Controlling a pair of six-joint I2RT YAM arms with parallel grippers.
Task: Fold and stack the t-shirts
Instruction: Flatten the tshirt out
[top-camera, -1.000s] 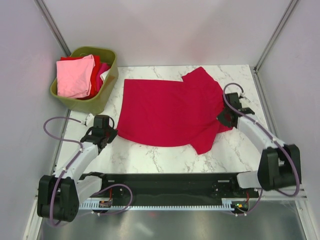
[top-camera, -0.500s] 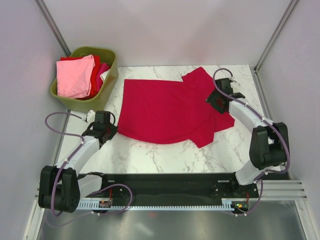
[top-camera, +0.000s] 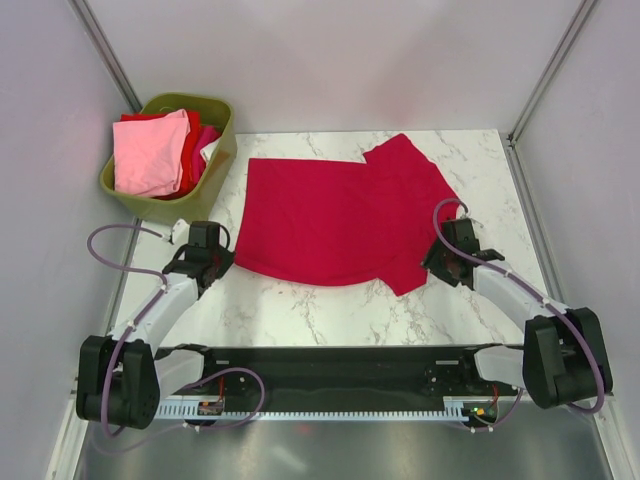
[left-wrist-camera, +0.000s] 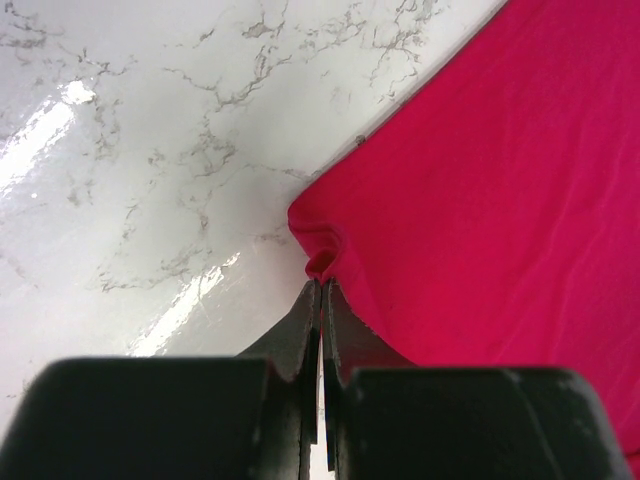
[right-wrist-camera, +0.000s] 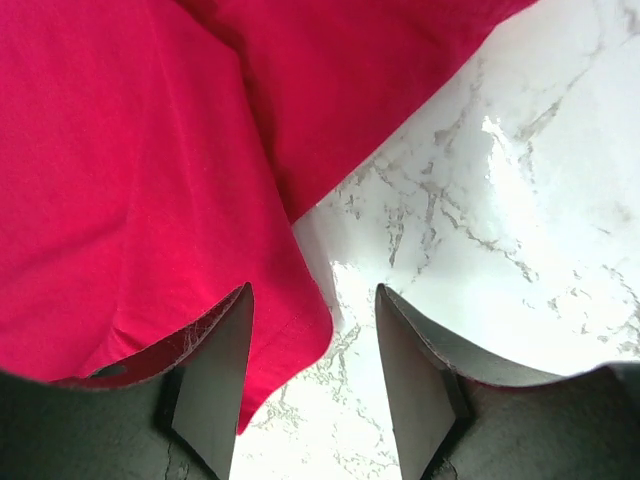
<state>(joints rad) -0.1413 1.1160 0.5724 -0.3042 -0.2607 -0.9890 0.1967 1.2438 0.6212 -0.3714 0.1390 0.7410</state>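
Observation:
A crimson red t-shirt (top-camera: 340, 215) lies spread flat on the marble table (top-camera: 330, 310). My left gripper (top-camera: 226, 264) sits at its near left corner. In the left wrist view the jaws (left-wrist-camera: 320, 287) are shut, pinching a small pucker of the t-shirt (left-wrist-camera: 480, 180) at that corner. My right gripper (top-camera: 432, 262) stands open at the shirt's near right corner. In the right wrist view, the gripper (right-wrist-camera: 312, 292) has that corner of the cloth (right-wrist-camera: 130, 180) between its fingers, untouched. More t-shirts, light pink (top-camera: 150, 150) on top and magenta (top-camera: 208, 135), lie in the basket.
The olive-green basket (top-camera: 165, 205) stands at the table's far left corner, just left of the shirt. Bare marble (right-wrist-camera: 500, 200) shows right of the shirt and along the near edge. Metal frame posts and pale walls close in the table.
The right gripper opened and let go of the shirt's right side. It swung up over the sleeve, then came back down to the near right corner. The left gripper stayed shut in place.

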